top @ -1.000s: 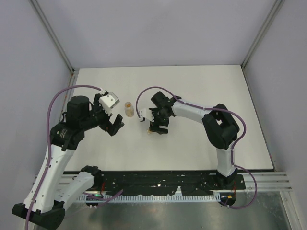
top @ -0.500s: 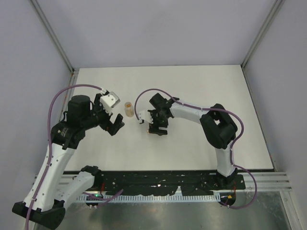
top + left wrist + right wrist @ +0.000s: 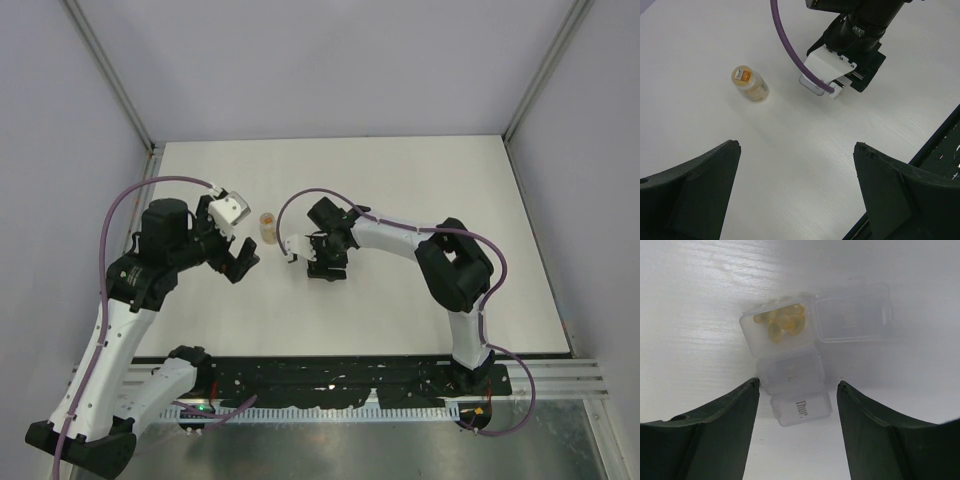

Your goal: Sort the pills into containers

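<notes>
A clear pill box [image 3: 790, 372] lies on the white table. Its far compartment is open and holds several amber-yellow pills [image 3: 782, 322], with the lid [image 3: 852, 315] folded out to the right. The near compartments are shut, one marked "Thur.". My right gripper [image 3: 798, 385] is open, low over the box, a finger on each side of its shut part. A small amber vial [image 3: 749, 84] stands upright left of the box, also in the top view [image 3: 268, 226]. My left gripper [image 3: 796, 146] is open and empty, above the table near the vial. No colourless vial is in view.
The right arm's wrist and white camera mount [image 3: 827, 67] hang over the pill box [image 3: 812, 86] in the left wrist view. The black rail [image 3: 350, 375] runs along the table's near edge. Grey walls close in the back and sides.
My right gripper has stayed nearly still over the pill box, hiding the pills in the top view. The left arm and the vial have not moved.
</notes>
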Tool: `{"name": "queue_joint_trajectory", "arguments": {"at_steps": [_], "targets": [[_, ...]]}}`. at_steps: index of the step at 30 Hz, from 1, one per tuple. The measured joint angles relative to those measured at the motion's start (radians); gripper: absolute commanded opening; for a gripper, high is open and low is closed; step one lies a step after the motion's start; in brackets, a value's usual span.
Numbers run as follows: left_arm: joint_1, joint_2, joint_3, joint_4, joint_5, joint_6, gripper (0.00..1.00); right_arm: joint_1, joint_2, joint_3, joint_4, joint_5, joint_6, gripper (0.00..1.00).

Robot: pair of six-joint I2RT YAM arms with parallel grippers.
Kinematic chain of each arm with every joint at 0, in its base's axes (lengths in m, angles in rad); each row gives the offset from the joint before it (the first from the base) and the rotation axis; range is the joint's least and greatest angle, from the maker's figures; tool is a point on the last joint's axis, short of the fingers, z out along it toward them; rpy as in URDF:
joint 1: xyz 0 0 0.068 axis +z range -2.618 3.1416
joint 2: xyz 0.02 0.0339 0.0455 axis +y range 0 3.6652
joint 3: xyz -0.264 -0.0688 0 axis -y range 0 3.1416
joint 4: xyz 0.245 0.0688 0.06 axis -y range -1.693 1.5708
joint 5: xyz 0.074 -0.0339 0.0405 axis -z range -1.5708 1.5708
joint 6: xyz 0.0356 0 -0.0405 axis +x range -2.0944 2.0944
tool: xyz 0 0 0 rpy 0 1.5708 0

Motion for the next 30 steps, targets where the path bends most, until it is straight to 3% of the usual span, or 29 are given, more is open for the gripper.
{"name": "queue_joint_trajectory", "arguments": {"at_steps": [6, 12, 21, 30], "targets": [[0.000, 0.000, 0.000, 0.000, 0.000, 0.000, 1.00, 0.000, 0.000, 0.000, -0.002, 0.007, -0.005, 0.45], [0.000, -0.001, -0.003, 0.009, -0.005, -0.015, 1.00, 0.000, -0.006, -0.011, 0.004, 0.007, -0.007, 0.33], [0.003, -0.001, -0.021, 0.037, -0.050, -0.077, 1.00, 0.000, -0.086, -0.092, -0.002, -0.004, 0.029, 0.24], [0.056, 0.061, -0.026, 0.110, -0.066, -0.224, 1.00, 0.000, -0.280, -0.114, -0.069, -0.037, 0.092, 0.20]]}}
